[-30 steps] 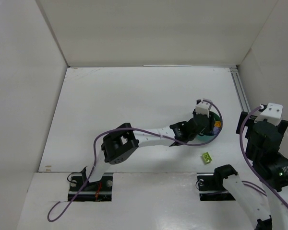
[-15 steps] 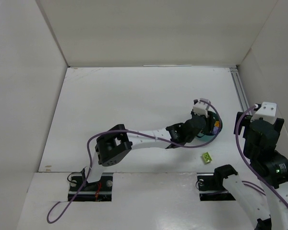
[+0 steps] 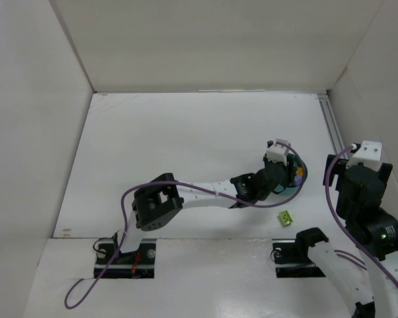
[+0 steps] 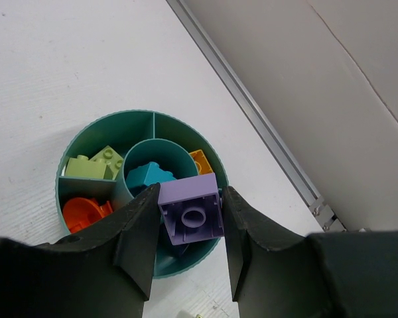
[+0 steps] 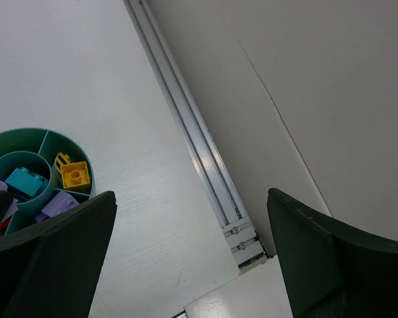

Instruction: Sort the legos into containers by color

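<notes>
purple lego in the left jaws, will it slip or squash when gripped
The purple square plastic lego brick looks rigid: its edges are straight between the jaws, so squashing seems unlikely. Its flat sides suit a pinch, though smooth plastic might slip slightly. Hollow underneath, it is probably very light.

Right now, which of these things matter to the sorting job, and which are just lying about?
Job: round teal plastic divided bowl; purple square brick in left gripper; loose pale green brick; sorted coloured pieces inside.
Lying about: silver metal rail; white wall.
</notes>
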You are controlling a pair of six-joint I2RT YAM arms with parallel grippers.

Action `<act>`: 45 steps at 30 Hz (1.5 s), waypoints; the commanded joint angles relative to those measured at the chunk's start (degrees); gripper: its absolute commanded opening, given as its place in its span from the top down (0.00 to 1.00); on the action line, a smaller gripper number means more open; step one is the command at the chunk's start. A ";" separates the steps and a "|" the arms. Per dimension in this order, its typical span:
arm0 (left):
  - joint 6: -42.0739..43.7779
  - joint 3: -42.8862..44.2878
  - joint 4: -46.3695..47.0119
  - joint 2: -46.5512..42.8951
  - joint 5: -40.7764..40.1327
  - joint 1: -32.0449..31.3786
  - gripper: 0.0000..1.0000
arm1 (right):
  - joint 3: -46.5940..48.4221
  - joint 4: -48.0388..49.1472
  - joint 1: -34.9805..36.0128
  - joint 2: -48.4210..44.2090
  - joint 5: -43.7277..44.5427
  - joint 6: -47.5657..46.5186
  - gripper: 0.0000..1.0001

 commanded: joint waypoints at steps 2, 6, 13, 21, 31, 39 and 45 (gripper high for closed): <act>0.16 0.01 2.81 -0.62 -2.85 -1.25 1.00 | -0.08 3.00 -0.30 -0.23 0.03 -0.42 0.00; 0.16 0.01 2.81 -0.10 -3.91 -1.26 1.00 | -0.08 3.00 -0.30 -0.23 0.03 -0.42 0.00; 0.16 0.53 2.81 1.66 -3.39 -1.26 0.99 | -0.08 3.00 -0.30 -0.23 0.03 -0.42 0.00; 0.16 1.06 2.81 2.28 -3.39 -1.26 0.98 | -0.08 3.00 -0.30 -0.23 0.03 -0.42 0.00; -0.37 1.06 2.81 2.80 -2.24 -1.26 0.84 | -0.61 3.00 -0.30 -0.76 0.55 -0.42 0.00; -0.37 0.53 2.81 2.80 -2.24 -2.39 0.68 | -0.61 3.52 -0.30 -0.76 0.55 -0.42 0.00; 0.16 0.53 2.11 2.28 -3.91 -2.93 0.62 | -0.61 3.52 -0.30 -0.76 0.55 -0.42 0.00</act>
